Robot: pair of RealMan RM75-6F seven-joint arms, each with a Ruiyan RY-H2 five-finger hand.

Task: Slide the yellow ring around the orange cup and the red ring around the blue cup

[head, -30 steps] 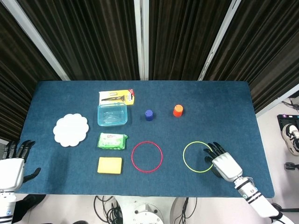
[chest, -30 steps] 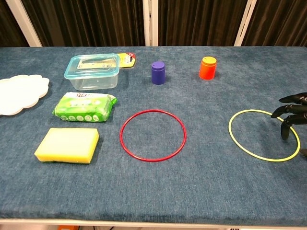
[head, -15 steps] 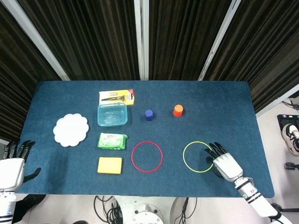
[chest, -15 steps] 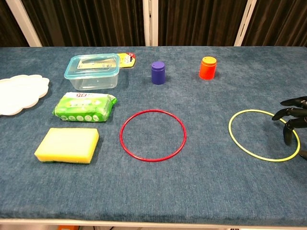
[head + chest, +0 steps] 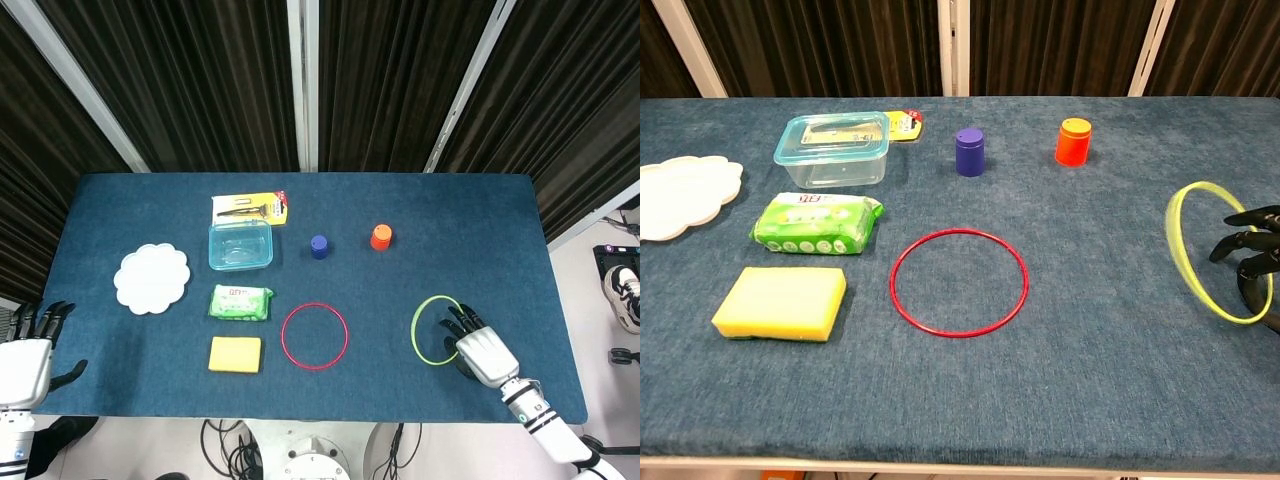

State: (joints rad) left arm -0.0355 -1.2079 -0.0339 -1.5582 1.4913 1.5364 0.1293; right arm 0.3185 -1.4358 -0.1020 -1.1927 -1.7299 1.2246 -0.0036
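While neither ring encircles cup yet, task barely begun. Right hand (image 5: 478,346) grips yellow ring (image 5: 1202,250), ring tilted up off table (image 5: 120,200), well short of orange cup (image 5: 381,237). Red ring (image 5: 315,335) flat on cloth, untouched, near blue cup (image 5: 319,247) but apart. Left hand (image 5: 28,352) empty, fingers spread, at table's edge.

Matt blue cloth covers the table (image 5: 1090,400); the container (image 5: 832,148) is clear glossy plastic.
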